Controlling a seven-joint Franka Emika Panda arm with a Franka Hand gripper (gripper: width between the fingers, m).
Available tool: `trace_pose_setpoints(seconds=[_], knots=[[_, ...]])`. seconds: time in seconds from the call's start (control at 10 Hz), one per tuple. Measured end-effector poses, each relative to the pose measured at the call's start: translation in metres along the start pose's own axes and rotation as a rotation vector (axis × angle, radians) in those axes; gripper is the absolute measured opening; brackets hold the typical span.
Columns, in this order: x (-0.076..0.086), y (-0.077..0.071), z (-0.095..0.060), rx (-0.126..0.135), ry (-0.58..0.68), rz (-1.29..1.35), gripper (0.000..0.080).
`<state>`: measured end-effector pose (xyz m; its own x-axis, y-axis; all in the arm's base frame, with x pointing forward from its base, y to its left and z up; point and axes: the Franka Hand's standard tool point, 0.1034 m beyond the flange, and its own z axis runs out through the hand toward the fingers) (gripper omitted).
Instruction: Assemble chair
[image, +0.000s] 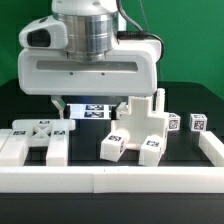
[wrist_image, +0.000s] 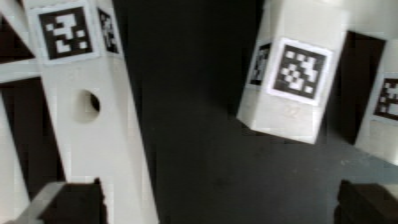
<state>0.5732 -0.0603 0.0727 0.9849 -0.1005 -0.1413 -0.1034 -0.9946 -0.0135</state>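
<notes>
White plastic with black-and-white tags: the chair (image: 135, 132) lies in pieces on the black table (image: 85, 150), all of it below the fingers and none of it gripped. The gripper (wrist_image: 214, 205) hangs with its fingers (wrist_image: 61, 202) spread wide, holding nothing. From the wrist, a long part (wrist_image: 86, 120) with a round hole runs just inside one finger, close enough that I cannot rule out contact. A shorter tagged block (wrist_image: 290, 88) lies ahead of the other finger, tilted and clear of it, with bare table in the gap between. Progress, my judgement: partway. Both legs are in the seat but no back stands. Pieces in the central cluster are mated, not merely leaning. Picking, aligning and joining are left for the back and the two small cubes. Count, exterior view: one flat crossed panel (image: 33, 130), one stubby part (image: 57, 150) touching it, a central cluster of at least three chunky pieces, two small cubes (image: 175, 122) beyond. Wrist view: at least three parts. Outward: one border wall (image: 110, 180), one marker board (image: 90, 112) beneath the hand, one arm (image: 85, 45).
</notes>
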Motion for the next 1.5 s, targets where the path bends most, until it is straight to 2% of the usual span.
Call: trace_pose_setpoints(seconds=[0.3, 0.7, 1.0, 1.1, 1.2, 1.5], knots=[[0.000, 0.001, 0.001, 0.000, -0.002, -0.006, 0.0649], [0.002, 0.041, 0.005, -0.006, 0.054, -0.221, 0.0649], [0.003, 0.042, 0.006, -0.011, 0.068, -0.220, 0.0649], [0.009, 0.046, 0.005, -0.031, 0.120, -0.228, 0.0649], [0.008, 0.051, 0.010, -0.042, 0.133, -0.238, 0.0649], [0.010, 0.056, 0.023, -0.050, 0.123, -0.237, 0.0649]])
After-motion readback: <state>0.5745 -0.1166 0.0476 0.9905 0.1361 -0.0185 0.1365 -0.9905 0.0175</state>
